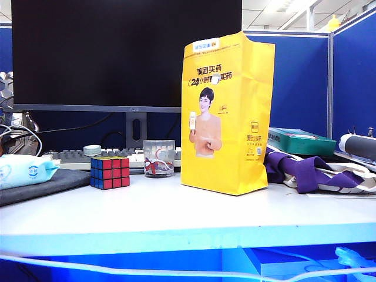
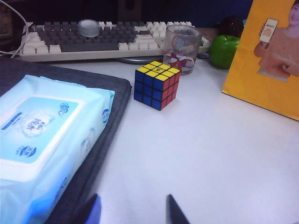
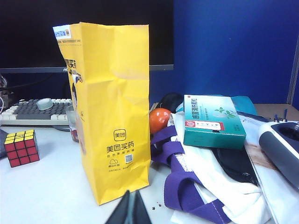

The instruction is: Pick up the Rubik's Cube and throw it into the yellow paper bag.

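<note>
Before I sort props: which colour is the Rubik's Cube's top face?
Yellow; the Rubik's Cube shows it best in the left wrist view.

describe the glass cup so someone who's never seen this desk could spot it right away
Start at the tall yellow paper bag standing mid-table. Beside it, toward the Rubik's Cube and just in front of the keyboard, stands the glass cup. It is the only see-through thing there, short and round, with a red and white item inside.

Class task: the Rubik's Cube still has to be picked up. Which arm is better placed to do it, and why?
Probably the left. The left gripper is open and faces the Rubik's Cube across bare table. The right gripper is shut, nearest the yellow paper bag, with the cube off to one side.
</note>
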`<state>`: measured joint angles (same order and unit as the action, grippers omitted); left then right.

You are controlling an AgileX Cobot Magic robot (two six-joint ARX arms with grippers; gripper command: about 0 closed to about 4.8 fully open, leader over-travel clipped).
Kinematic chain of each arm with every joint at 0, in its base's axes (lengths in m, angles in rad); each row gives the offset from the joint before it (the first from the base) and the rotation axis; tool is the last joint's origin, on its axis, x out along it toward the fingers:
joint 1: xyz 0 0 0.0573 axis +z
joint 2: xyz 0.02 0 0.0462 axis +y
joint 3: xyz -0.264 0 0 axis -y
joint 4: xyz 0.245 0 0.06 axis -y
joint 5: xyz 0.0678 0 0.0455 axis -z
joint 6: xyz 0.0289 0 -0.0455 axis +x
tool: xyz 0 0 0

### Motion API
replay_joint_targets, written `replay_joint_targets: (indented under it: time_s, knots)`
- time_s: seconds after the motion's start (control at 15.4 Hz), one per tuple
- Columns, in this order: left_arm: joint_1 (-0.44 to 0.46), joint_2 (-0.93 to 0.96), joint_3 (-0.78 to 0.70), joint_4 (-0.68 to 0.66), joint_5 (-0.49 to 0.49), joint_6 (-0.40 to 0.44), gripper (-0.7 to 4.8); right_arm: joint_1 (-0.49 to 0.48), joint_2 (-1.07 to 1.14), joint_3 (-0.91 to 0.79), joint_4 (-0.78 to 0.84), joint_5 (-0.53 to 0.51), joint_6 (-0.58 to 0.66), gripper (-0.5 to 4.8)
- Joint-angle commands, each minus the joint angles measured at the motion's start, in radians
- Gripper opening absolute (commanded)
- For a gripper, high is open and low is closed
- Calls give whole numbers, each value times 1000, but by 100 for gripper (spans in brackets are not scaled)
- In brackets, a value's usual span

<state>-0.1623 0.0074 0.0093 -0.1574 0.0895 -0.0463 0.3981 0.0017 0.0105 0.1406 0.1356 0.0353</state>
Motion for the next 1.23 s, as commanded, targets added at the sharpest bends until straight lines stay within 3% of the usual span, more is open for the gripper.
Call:
replay_joint_targets:
  time_s: [0.06,0.45,0.52,0.58,0.65,0.78,0.91,1.1,1.17,1.23]
  knots:
    - [0,-1,2,1,1,-3,191,2,0,-9,13,1,2,-1]
    - [0,-1,2,10,4,-25,189,2,0,-9,12,1,2,-1]
    - [0,-1,4,53,35,-75,178,2,0,-9,14,0,2,-1]
    - [0,-1,8,209,119,-145,157,2,0,-9,14,-5,22,-1]
    - [0,-1,26,293,157,-156,83,2,0,-9,13,-11,43,-1]
    - [0,32,140,256,170,-64,57,2,0,-9,24,-19,112,-1]
    - [0,150,227,230,112,-61,58,2,0,-8,55,-58,126,-1]
    - [0,430,396,239,133,-61,65,2,0,21,75,-76,126,-1]
    - [0,587,510,208,190,-12,107,1,2,45,69,-74,126,-2]
    - [0,749,643,152,249,96,136,1,7,70,65,-75,126,-1]
